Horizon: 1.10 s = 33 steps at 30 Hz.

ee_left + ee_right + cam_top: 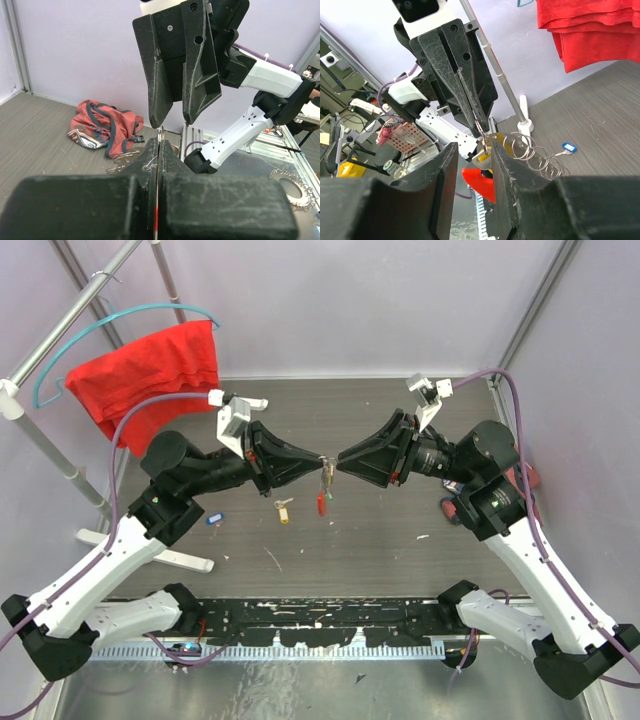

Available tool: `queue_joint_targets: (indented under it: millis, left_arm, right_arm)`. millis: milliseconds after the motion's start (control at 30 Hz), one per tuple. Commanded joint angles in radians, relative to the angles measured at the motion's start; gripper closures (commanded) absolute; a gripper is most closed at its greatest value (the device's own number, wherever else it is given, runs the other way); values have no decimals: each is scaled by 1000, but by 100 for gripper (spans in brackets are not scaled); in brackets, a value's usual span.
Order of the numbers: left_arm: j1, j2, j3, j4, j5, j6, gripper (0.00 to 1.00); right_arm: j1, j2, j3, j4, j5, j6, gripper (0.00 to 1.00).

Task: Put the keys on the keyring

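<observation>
At the near edge of the table (420, 550) we record both arm bases, bolted side by side. Further in, a blue-tagged key (214, 519) lies flat on the surface left of centre. A yellow-tagged key (285, 510) lies closer to the middle, apart from the first. Just beyond these, over mid-table, the keyring (321, 502) is held off the surface. Its red bar (479, 184) hangs below the grip and its wavy metal loop (536, 156) trails out to one side. The left gripper (317, 462) is fully closed, its fingers pinching the keyring's wire at the top. The right gripper (340, 461) meets it tip to tip. Its jaws stand partly apart, one either side of the wire, and we cannot confirm that they touch anything. Small items hanging at the loop are too small to identify. At the far left, a red cloth (150, 375) hangs above the table's back corner.
</observation>
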Motion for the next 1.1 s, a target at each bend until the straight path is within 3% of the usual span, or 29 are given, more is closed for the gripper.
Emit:
queue_joint_targets:
  millis: [0,533,667,800,933,1067]
  left_arm:
    - [-2,8,16,66,18,-11,100]
    - [-3,11,19,69,22,-14,100]
    - [-3,12,18,70,23,-14,100]
    - [-3,10,18,71,22,-14,100]
    - [-3,9,19,70,19,-14,100]
    - [-3,13,21,71,20,-14,100]
  right_arm:
    - [-4,0,17,32,-18,18,63]
    - [-4,8,7,28,-24,24,72]
    - [-4,10,9,26,-25,25,81]
    - [-3,12,4,21,-23,25,80]
    - [-2,13,0,21,-25,28,71]
    - [-2,16,-1,23,-29,31,72]
